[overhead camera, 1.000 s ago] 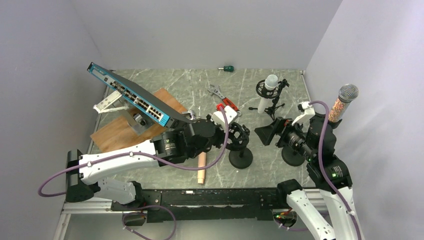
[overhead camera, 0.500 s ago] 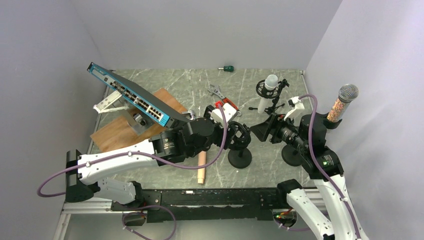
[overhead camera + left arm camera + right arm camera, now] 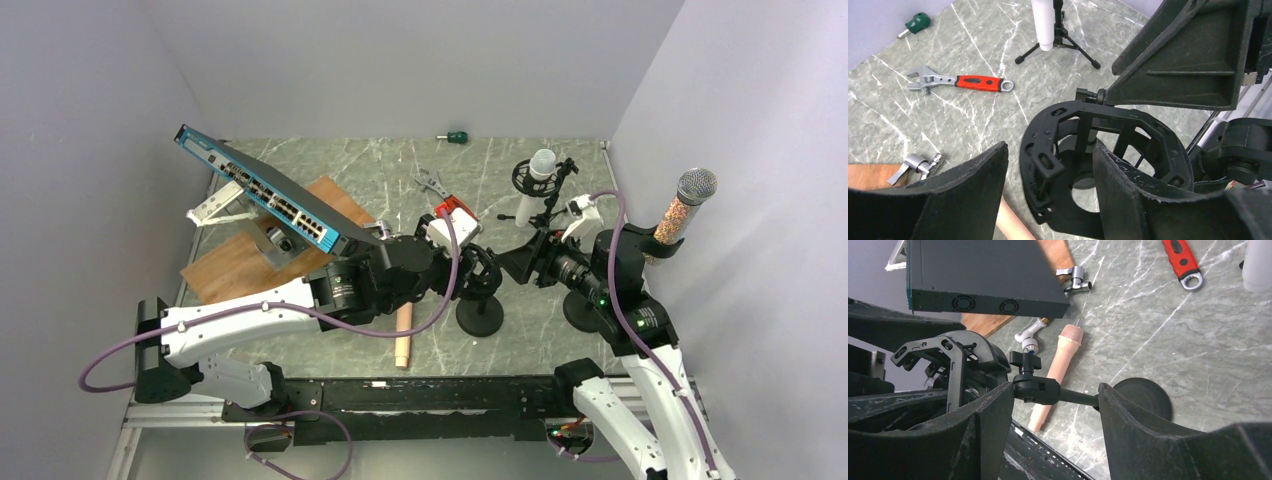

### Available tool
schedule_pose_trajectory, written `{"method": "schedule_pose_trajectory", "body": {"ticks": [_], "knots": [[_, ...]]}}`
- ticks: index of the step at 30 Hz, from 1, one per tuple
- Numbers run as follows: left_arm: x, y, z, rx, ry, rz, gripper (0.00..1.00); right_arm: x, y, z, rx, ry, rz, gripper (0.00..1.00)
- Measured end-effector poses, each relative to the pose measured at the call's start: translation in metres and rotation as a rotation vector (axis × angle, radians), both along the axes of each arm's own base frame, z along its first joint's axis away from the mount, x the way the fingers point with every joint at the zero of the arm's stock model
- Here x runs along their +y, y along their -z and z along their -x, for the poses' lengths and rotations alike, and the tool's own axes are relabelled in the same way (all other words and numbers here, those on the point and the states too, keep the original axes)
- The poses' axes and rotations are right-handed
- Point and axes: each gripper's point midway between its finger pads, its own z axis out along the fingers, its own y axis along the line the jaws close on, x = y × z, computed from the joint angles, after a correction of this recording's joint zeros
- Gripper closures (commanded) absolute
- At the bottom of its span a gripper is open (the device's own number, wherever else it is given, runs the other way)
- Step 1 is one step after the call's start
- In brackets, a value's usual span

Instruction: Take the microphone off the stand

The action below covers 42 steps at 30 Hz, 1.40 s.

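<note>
A black stand with a round base (image 3: 481,318) carries an empty black shock-mount ring (image 3: 1040,160) at table centre. A pink microphone (image 3: 403,335) lies flat on the table to its left, seen past the jaws in both wrist views (image 3: 1058,365). My left gripper (image 3: 1050,150) is open, its fingers straddling the ring's near side with a gap on the outside. From the right, my right gripper (image 3: 1055,387) stands open around the stand's swivel joint (image 3: 1035,387) and rod. In the overhead view both grippers meet at the ring (image 3: 478,272).
A white microphone (image 3: 540,165) stands in a tripod mount behind. A glittery microphone (image 3: 685,205) sits in a stand at the right wall. A red-handled wrench (image 3: 970,82), a propped network switch (image 3: 260,190), a wooden board (image 3: 245,260) and a green screwdriver (image 3: 455,136) lie around.
My left gripper went from shut to open at the ring. The right arm swung left to the stand, and its jaws narrowed from wide open.
</note>
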Motion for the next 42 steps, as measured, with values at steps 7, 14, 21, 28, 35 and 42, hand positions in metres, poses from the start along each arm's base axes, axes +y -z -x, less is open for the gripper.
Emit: {"method": "schedule_pose_trajectory", "body": {"ticks": [7,14,21,28,35,42], "knots": [[-0.008,0.015,0.001,0.034,0.007,-0.014,0.44,0.004,0.002,-0.001,-0.029,-0.010,-0.032,0.34],[-0.010,0.021,0.000,0.058,-0.008,0.014,0.52,0.002,0.003,-0.002,-0.040,0.011,-0.042,0.33],[-0.013,0.025,0.001,0.078,-0.011,0.045,0.53,-0.002,0.008,-0.002,-0.048,0.040,-0.048,0.33],[-0.015,0.056,0.004,0.124,-0.009,0.000,0.54,-0.004,0.039,0.001,0.034,0.058,-0.041,0.32],[-0.017,0.067,0.005,0.144,-0.014,0.001,0.53,-0.005,0.052,0.001,0.092,0.087,-0.063,0.30],[-0.022,0.099,0.006,0.190,-0.019,-0.056,0.49,-0.008,0.085,0.005,0.209,0.119,-0.038,0.27]]}}
